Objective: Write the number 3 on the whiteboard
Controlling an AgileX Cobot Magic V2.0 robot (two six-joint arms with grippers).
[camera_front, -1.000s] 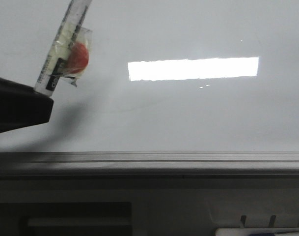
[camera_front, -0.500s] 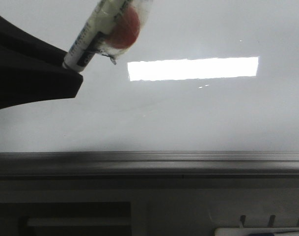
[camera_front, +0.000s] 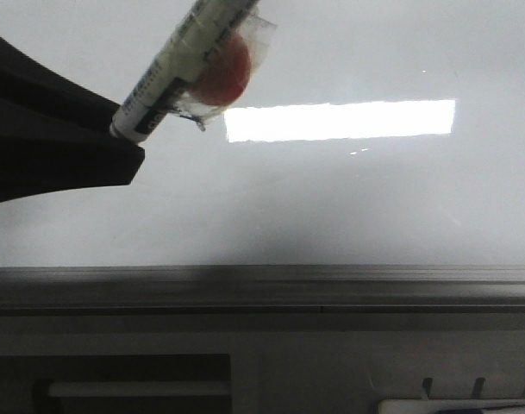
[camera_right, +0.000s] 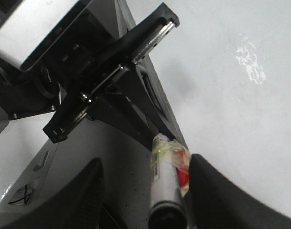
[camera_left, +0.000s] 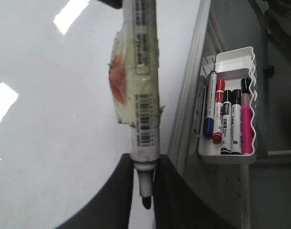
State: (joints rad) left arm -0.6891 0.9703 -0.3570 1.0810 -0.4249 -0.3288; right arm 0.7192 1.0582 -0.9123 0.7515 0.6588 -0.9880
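Observation:
The whiteboard (camera_front: 348, 198) fills the front view, with a bright light reflection (camera_front: 340, 121) and a grey bottom rail (camera_front: 262, 285). No number 3 or any marker line shows on it. My left gripper (camera_left: 144, 162) is shut on a white marker pen (camera_left: 143, 95) just behind its bare black tip (camera_left: 146, 200). The pen has a red blob (camera_front: 223, 73) taped to its barrel and tilts up to the right in the front view (camera_front: 171, 65). My right gripper (camera_right: 145, 164) is open. The pen's back end (camera_right: 165, 191) lies between its fingers, close to one.
A white tray (camera_left: 231, 52) hangs beside the board's frame and holds several capped markers: blue (camera_left: 210, 105), red (camera_left: 219, 109), black and pink. A white tray edge (camera_front: 456, 405) shows at the bottom right of the front view.
My left gripper and the pen have moved right and up across the board since a second ago. In the last half second they barely shifted.

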